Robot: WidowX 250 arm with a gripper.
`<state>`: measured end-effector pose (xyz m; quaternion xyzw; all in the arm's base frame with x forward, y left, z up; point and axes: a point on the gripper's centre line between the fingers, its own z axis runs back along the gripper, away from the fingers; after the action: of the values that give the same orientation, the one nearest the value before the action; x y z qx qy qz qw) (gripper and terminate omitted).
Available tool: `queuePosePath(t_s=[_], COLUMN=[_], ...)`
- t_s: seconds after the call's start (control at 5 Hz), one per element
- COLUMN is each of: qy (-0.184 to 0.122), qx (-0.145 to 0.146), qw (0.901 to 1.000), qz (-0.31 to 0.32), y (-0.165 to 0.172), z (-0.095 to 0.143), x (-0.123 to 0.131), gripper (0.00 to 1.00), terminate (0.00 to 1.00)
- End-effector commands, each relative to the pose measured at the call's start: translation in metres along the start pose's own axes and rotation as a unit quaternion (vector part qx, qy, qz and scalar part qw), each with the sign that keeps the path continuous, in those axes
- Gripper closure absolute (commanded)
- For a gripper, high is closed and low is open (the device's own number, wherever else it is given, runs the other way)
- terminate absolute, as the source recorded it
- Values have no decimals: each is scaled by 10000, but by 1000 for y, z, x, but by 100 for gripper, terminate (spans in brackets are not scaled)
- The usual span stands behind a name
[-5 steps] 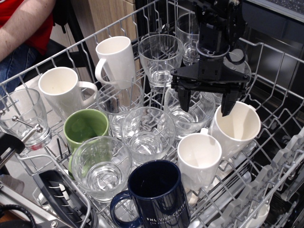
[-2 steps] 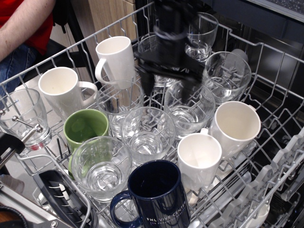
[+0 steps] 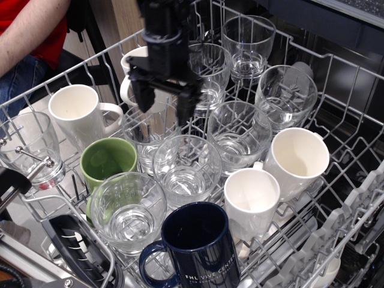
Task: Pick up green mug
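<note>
The green mug (image 3: 107, 162) stands upright in the wire dishwasher rack (image 3: 336, 66), at the left-centre, behind a clear glass (image 3: 128, 211). My black gripper (image 3: 163, 107) hangs above the rack, over a glass (image 3: 150, 129) behind and to the right of the green mug. Its two fingers point down and are spread apart, holding nothing. It partly hides a white mug (image 3: 129, 72) at the back.
Around the green mug stand a white mug (image 3: 77, 111), a glass (image 3: 27, 147) at the far left, several glasses in the middle and back, two white mugs (image 3: 297, 159) at the right and a dark navy mug (image 3: 198, 243) in front. A person's arm (image 3: 27, 24) is at the top left.
My gripper has moved from the right side of the rack, above the right white mug, leftward across the back glasses to above the left-centre. It stays open.
</note>
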<state>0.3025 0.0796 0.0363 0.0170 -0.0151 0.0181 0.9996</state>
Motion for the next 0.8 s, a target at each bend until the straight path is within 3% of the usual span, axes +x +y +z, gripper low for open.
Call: queuePosePath(t_s=[0.0, 0.4, 0.6], qy=[-489, -688, -729], qx=[177, 783, 910], qw=[9983, 9917, 9881], qz=[-259, -747, -1000], y=[56, 106, 123], z=[5, -29, -46], x=[10, 9, 8], gripper=[0, 0, 0], terminate=[0, 0, 0])
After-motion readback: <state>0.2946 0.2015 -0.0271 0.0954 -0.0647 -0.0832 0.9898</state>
